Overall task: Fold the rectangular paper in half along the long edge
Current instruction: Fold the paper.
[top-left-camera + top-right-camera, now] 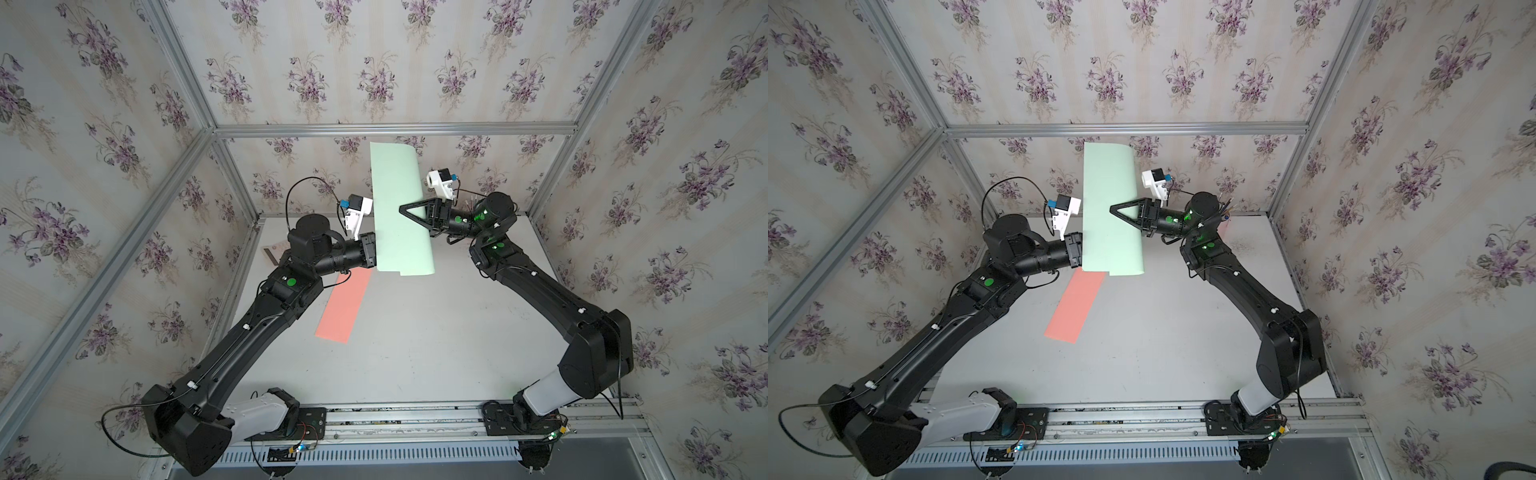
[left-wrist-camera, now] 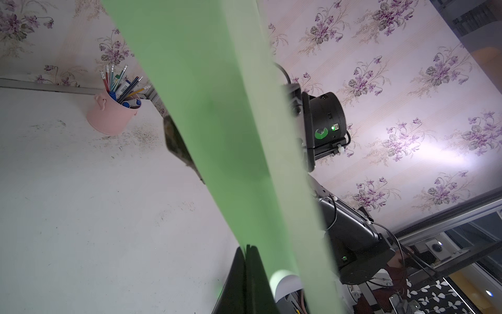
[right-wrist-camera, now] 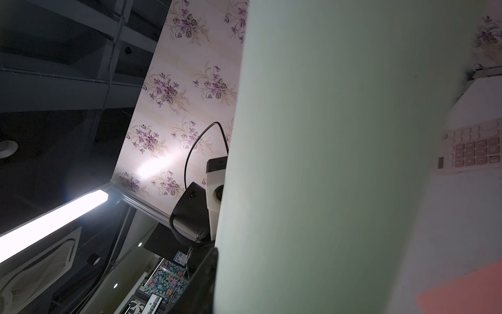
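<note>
The rectangular paper (image 1: 399, 199) (image 1: 1108, 199) is pale green. It hangs in the air above the back of the table, bent over lengthwise into two layers with a rounded bend on its right side. In the left wrist view my left gripper (image 2: 248, 248) is shut on the paper (image 2: 206, 95) at its left side; in both top views the sheet hides its fingers. My right gripper (image 1: 402, 210) reaches in over the bend. One black finger (image 3: 213, 261) lies against the paper (image 3: 339, 136), off to one side. The sheet hides the other finger.
A salmon paper strip (image 1: 345, 305) (image 1: 1075, 307) lies flat on the white table (image 1: 415, 353) below the left arm. A pink cup of pens (image 2: 111, 114) stands at the back right. A calculator (image 3: 472, 149) lies at the back left. Wallpapered walls close three sides.
</note>
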`<state>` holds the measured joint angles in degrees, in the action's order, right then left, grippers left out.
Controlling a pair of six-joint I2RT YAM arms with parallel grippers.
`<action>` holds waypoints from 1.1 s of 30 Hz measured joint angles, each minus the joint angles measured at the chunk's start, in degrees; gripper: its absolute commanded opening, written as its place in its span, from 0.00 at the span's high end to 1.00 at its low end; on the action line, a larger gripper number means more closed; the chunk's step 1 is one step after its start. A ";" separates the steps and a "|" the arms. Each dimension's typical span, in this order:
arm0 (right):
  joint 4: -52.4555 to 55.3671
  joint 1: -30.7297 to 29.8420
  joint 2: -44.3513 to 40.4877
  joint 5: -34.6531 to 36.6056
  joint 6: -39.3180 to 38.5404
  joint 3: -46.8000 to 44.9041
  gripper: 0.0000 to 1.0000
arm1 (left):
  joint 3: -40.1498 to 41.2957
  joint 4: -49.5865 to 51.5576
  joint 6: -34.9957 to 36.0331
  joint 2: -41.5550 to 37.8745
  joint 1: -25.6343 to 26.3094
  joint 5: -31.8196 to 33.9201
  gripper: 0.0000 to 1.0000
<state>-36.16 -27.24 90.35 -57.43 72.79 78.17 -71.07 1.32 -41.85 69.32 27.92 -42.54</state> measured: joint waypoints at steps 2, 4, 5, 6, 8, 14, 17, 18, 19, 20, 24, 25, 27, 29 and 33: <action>0.39 0.00 -0.04 -0.02 -0.57 0.46 0.46 | -0.33 1.14 0.79 -0.46 0.00 0.52 1.00; 1.01 0.00 -0.28 -0.04 -1.18 1.09 0.45 | -0.50 1.73 1.53 -0.72 0.00 0.63 1.00; 1.46 0.00 -0.46 -0.02 -1.60 1.36 0.43 | -0.55 1.86 1.81 -0.74 0.00 0.63 1.00; 1.84 0.00 -0.68 -0.04 -2.05 1.53 0.43 | -0.55 2.08 1.95 -0.74 0.00 0.66 1.00; 2.34 0.00 -0.94 -0.02 -2.60 1.68 0.41 | -0.55 2.99 2.29 -0.74 0.00 0.79 1.00; 4.48 0.04 -1.38 0.02 -3.85 1.68 0.39 | -0.52 4.76 3.26 -0.96 0.00 0.85 1.00; 5.55 0.04 -2.01 0.00 -4.63 1.57 0.39 | -0.52 6.16 4.17 -1.73 0.00 1.31 1.00; 5.90 0.04 -2.23 0.00 -5.14 1.53 0.39 | -0.52 6.45 4.50 -1.92 0.00 1.51 1.00; 6.14 0.04 -2.38 0.00 -5.31 1.53 0.39 | -0.52 6.64 4.74 -2.08 0.00 1.77 1.00; 6.54 0.04 -2.49 0.00 -5.62 1.51 0.39 | -0.52 6.82 4.92 -2.16 0.00 1.90 1.00; 7.74 0.04 -2.54 -0.02 -6.62 1.27 0.49 | -0.52 7.74 5.31 -2.29 0.00 2.12 1.00; 8.02 0.04 -2.54 -0.04 -6.84 1.14 0.51 | -0.52 7.87 5.35 -2.36 0.00 2.14 1.00; 8.20 0.04 -2.54 -0.07 -7.06 0.98 0.49 | -0.72 8.20 5.62 -2.47 0.00 2.16 1.00; 8.39 0.04 -2.56 -0.26 -7.21 0.98 0.43 | -1.09 8.68 6.01 -2.60 0.00 2.40 1.00; 9.20 0.04 -3.08 -0.70 -7.89 1.05 0.39 | -1.75 9.16 6.71 -2.71 0.00 2.58 1.00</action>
<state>-26.96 -27.20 87.26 -58.13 64.90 79.22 -72.82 10.48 -35.14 66.61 27.92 -39.97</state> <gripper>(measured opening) 0.613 0.053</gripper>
